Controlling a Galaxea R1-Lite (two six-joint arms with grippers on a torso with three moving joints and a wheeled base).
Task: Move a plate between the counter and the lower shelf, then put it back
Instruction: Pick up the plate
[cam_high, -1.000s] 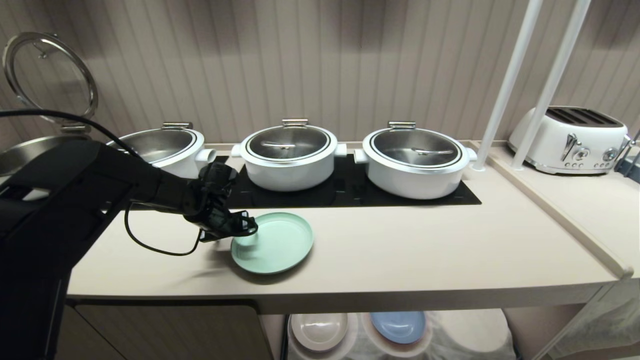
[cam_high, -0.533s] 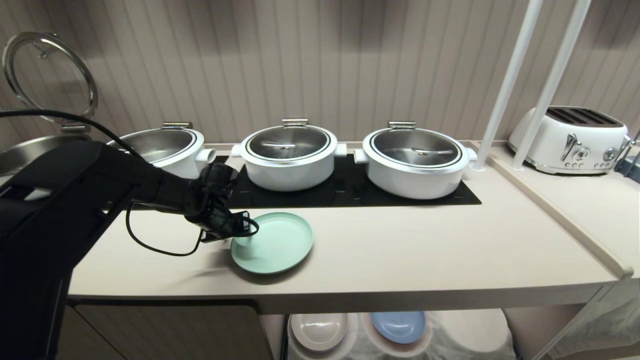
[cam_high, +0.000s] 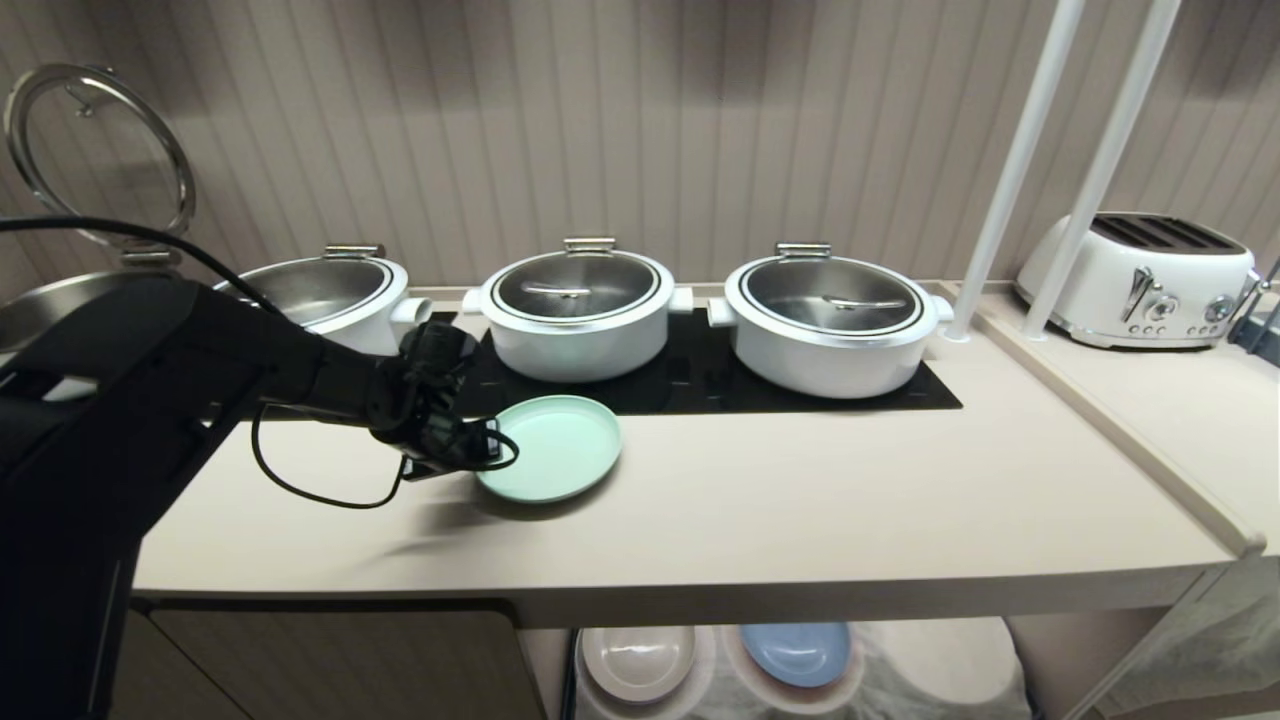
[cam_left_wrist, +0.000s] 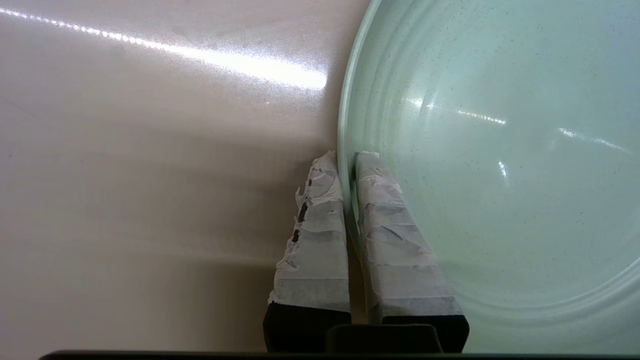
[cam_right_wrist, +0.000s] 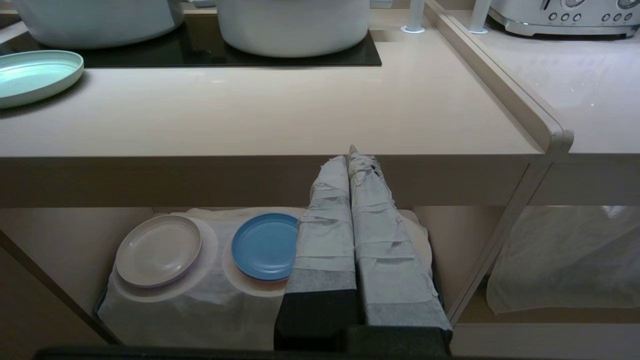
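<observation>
At the bottom of the head view, under the counter's (cam_high: 800, 540) front edge, the lower shelf (cam_high: 900, 680) held a beige plate (cam_high: 638, 660) and a blue plate (cam_high: 797, 652) side by side on white cloth (cam_high: 930, 670). In the right wrist view the right gripper (cam_right_wrist: 351, 152) hung in front of that shelf, low in the frame, its taped fingers (cam_right_wrist: 325, 225) pressed together with nothing between them. Above the shelf, left of centre in the head view, the left gripper (cam_high: 487, 447) reached in from the dark arm filling the left side of the frame and was clamped on the near left rim of the plate (cam_high: 555, 447). The left wrist view showed this plainly: one taped finger (cam_left_wrist: 320, 225) lay outside the rim and the other inside, the rim pinched between them. The plate sat tilted over the counter, its far edge close to the black cooktop (cam_high: 700, 385), and a shadow lay beneath its near side. Behind it, three white pots (cam_high: 580, 320) stood in a row on the cooktop. At the upper left a glass lid (cam_high: 95, 150) stood raised. At the far right a white toaster (cam_high: 1140, 280) sat behind two white poles (cam_high: 1010, 170).
</observation>
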